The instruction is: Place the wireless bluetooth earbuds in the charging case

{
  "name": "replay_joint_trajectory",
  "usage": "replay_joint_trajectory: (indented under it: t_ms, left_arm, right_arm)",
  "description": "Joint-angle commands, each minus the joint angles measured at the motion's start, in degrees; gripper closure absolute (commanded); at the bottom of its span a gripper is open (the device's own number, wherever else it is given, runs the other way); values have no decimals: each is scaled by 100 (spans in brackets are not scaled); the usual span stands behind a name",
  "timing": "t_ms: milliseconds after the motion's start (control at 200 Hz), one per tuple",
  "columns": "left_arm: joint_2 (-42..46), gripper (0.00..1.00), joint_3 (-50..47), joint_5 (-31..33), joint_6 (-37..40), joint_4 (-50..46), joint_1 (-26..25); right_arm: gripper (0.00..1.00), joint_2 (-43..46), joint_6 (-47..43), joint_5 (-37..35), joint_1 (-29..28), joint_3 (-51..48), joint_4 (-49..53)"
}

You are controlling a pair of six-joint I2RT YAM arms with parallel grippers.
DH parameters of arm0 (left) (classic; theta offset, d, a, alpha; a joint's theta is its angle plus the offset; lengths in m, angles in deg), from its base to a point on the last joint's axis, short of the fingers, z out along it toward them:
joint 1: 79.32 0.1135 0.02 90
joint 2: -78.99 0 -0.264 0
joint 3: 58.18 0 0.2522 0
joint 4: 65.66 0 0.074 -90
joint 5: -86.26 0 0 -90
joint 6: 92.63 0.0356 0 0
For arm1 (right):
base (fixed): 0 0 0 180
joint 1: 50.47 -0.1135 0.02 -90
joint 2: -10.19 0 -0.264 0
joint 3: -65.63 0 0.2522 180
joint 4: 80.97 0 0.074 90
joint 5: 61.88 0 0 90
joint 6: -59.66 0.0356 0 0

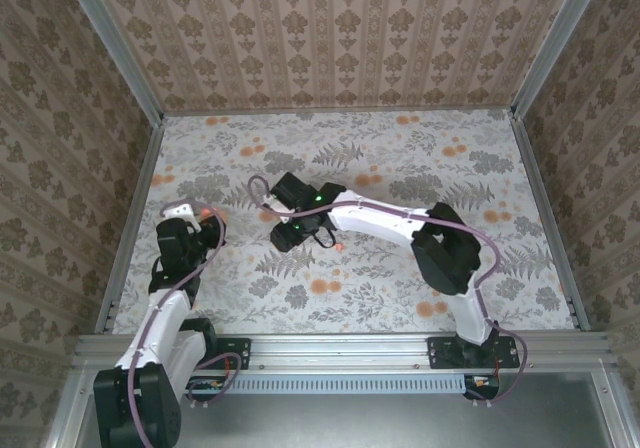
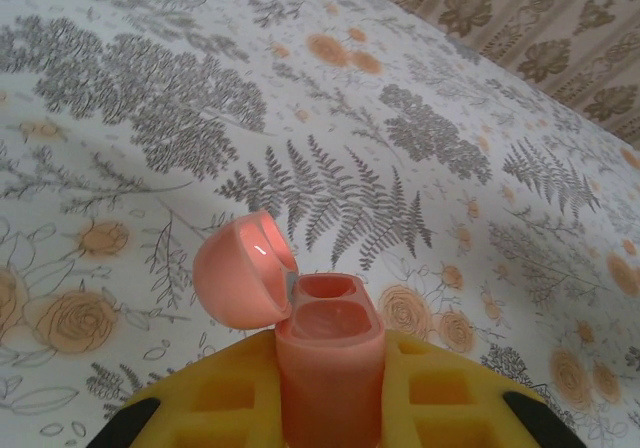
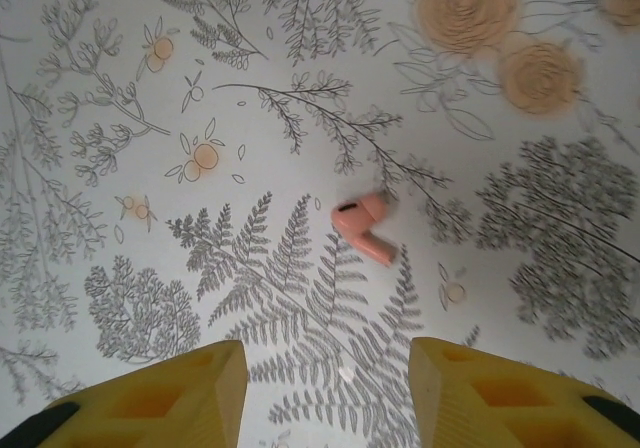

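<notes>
Counted: two tools, one charging case, one earbud. The left tool [image 2: 328, 408] is clamped on the charging case [image 2: 328, 353], which stands upright between its yellow fingers [image 2: 200, 403]. The case's round lid [image 2: 238, 268] is swung open to the left, and two wells show in its top. The right tool [image 3: 325, 358] has its jaws parted with nothing between them, over the table [image 1: 420, 168]. The coral-pink earbud [image 3: 362, 228] lies on the flowered cloth [image 3: 120, 118] just beyond that gap, a little toward the right finger and touching neither finger. From the top camera, the earbud lies near the right tool and well apart from the case, which is off to the left.
</notes>
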Motion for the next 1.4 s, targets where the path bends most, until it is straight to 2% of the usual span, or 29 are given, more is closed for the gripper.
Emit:
replay_joint_trajectory:
  t_ms: [0, 310, 545, 725, 990, 1240, 1395]
  left_arm:
    - [-14, 90, 201, -70, -207, -16, 88]
    - [4, 90, 183, -66, -154, -42, 139]
    - [12, 90, 174, -110, -110, -42, 149]
    - [129, 90, 130, -110, -65, -9, 147]
    - [223, 90, 139, -83, 62, -98, 149]
    - [239, 90, 137, -101, 101, -110, 150]
    - [231, 90, 122, -127, 118, -59, 140]
  right_arm:
    - [52, -507, -357, -135, -11, 582, 645]
    - [51, -1428, -677, 139, -4, 1558, 901]
    - [52, -1816, -811, 148, -10, 1969, 959]
    - [57, -1964, -845, -7, -12, 2020, 1026]
    - [66, -1890, -935, -507, -143, 1803, 1114]
    - [70, -1331, -550, -764, -191, 1030, 773]
    - [70, -772, -78, -836, -203, 182, 456]
